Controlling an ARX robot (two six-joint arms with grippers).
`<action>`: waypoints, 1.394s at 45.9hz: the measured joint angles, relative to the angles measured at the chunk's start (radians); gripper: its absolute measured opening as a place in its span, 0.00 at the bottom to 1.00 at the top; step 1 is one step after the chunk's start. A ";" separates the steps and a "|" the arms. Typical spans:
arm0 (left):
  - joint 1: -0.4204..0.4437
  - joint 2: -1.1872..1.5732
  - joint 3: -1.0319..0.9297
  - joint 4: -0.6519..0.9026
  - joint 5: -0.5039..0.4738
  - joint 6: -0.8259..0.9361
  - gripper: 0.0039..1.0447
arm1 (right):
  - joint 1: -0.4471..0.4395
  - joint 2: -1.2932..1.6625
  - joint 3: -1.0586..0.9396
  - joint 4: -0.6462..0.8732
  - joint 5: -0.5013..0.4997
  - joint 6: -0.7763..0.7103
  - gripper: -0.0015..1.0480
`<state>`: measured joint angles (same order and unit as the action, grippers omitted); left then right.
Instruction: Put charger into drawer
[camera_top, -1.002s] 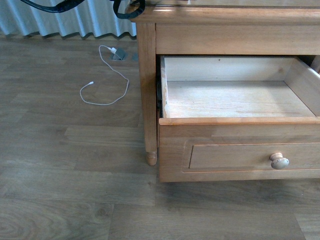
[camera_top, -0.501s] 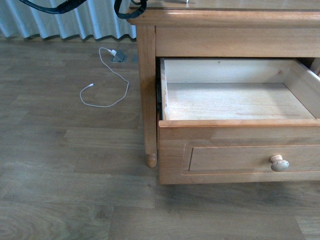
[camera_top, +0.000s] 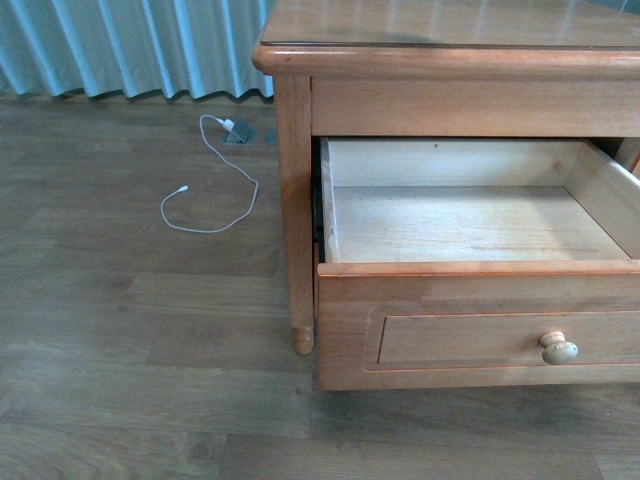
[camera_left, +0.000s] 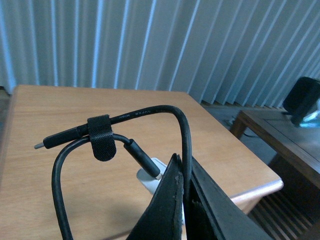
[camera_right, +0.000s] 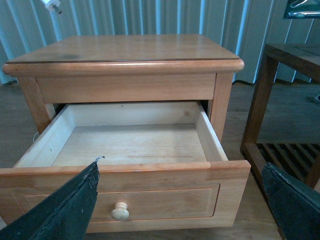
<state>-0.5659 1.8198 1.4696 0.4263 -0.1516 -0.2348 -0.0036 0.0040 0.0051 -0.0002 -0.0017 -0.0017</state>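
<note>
Left jaws are pinched shut on the charger (camera_left: 150, 176). They grip its black cord (camera_left: 145, 111), which comes up out of the jaw tips and arcs over. White plug block sits right behind the jaw tips; can't tell whether it touches them. Velcro strap (camera_left: 100, 137) bundles the cord loop, off to one side of the jaws. All of it is held up over the nightstand (camera_left: 60, 165) top.

Right jaws are spread wide with nothing between them, out in front of the nightstand and facing the drawer (camera_right: 125, 170). Drawer is pulled well out of the nightstand's front, pale inside showing, round knob (camera_right: 120, 212) mid-panel.

Thin white cable (camera_top: 215, 195) lies on the floor (camera_top: 120, 380) left of the nightstand, one end near the curtain (camera_top: 130, 45). Dark wooden side table (camera_right: 280, 55) stands just beside the nightstand on its other side.
</note>
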 joint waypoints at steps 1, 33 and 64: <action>-0.010 -0.002 -0.004 -0.004 0.008 0.000 0.04 | 0.000 0.000 0.000 0.000 0.000 0.000 0.92; -0.154 0.308 -0.027 -0.083 0.119 0.103 0.04 | 0.000 0.000 0.000 0.000 0.000 0.000 0.92; -0.142 0.465 0.074 -0.139 0.049 0.114 0.38 | 0.000 0.000 0.000 0.000 0.000 0.000 0.92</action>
<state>-0.7074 2.2852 1.5440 0.2871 -0.1024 -0.1204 -0.0036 0.0040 0.0051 -0.0002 -0.0017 -0.0017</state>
